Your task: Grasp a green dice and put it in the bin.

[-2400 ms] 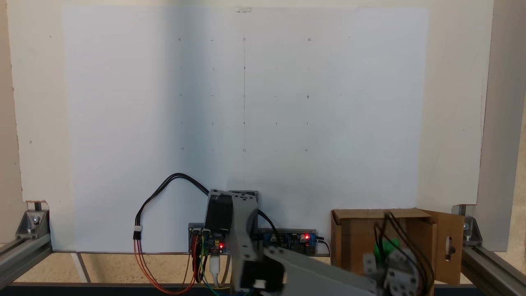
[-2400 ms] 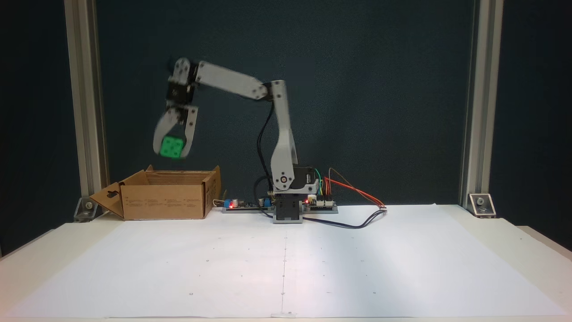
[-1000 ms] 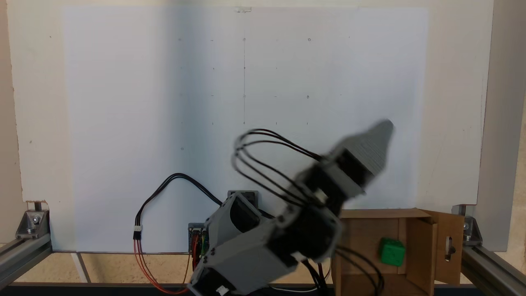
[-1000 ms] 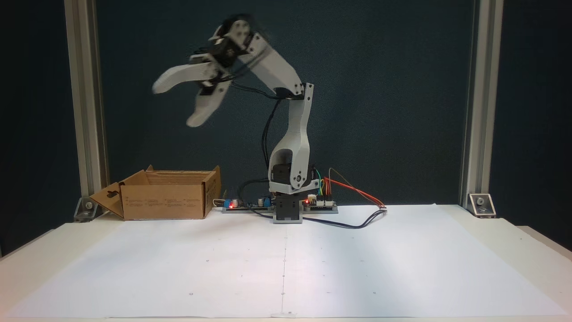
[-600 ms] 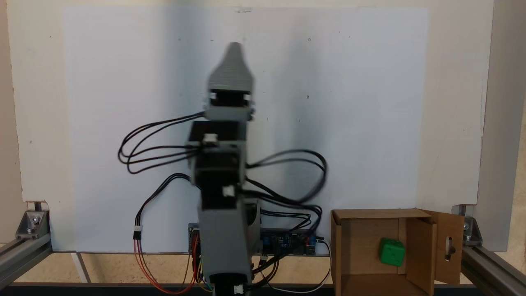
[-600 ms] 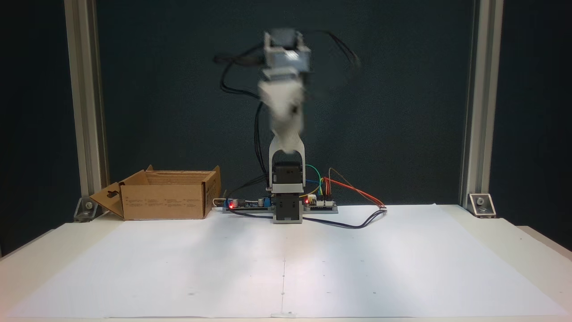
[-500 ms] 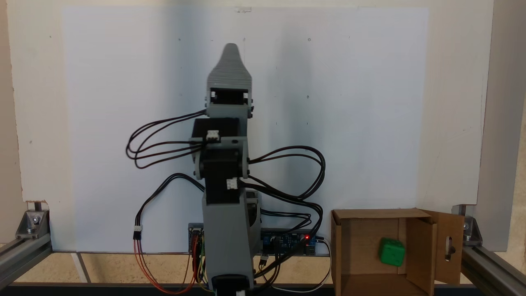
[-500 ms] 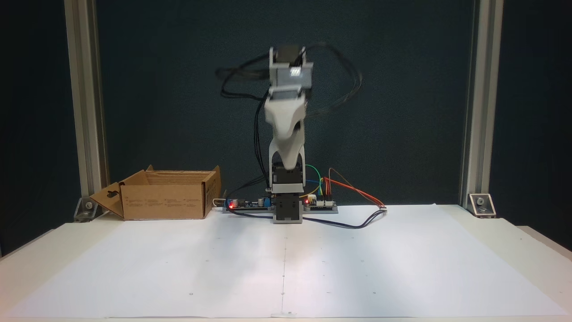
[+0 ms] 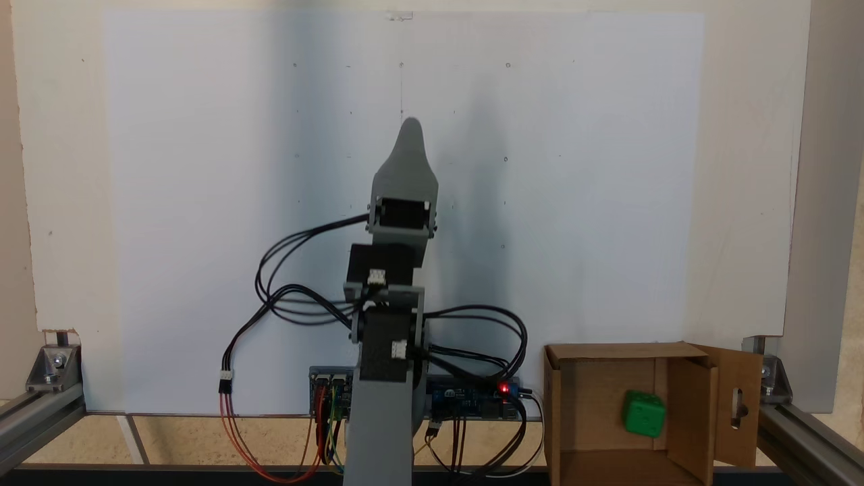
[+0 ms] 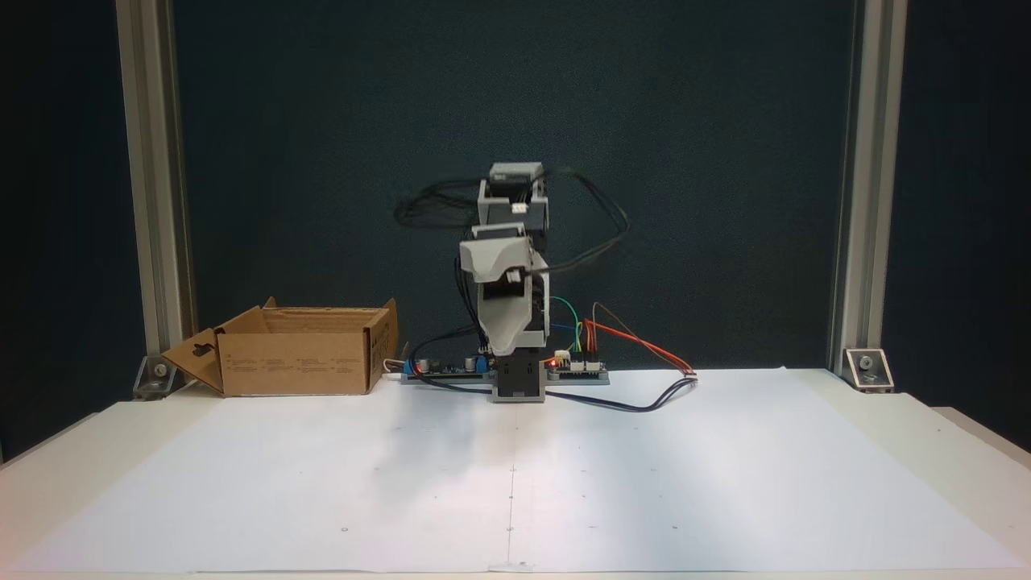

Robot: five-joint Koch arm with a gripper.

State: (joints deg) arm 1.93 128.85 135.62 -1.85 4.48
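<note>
Inside the bin (image 9: 601,378), near its slotted flap, the green dice (image 9: 643,413) lies free; it looks light, rigid and smooth, best pinched across two opposite flat faces. The gripper (image 9: 410,131) is well apart from the bin, over the paper in front of the arm's base, and its jaws are partly open.

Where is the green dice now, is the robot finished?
Nearly finished. The dice lies inside the box, so the drop looks done. The gripper carries nothing and points out over the paper, away from the box; its jaws are partly open. All that seems left is for the arm to settle at rest.
</note>
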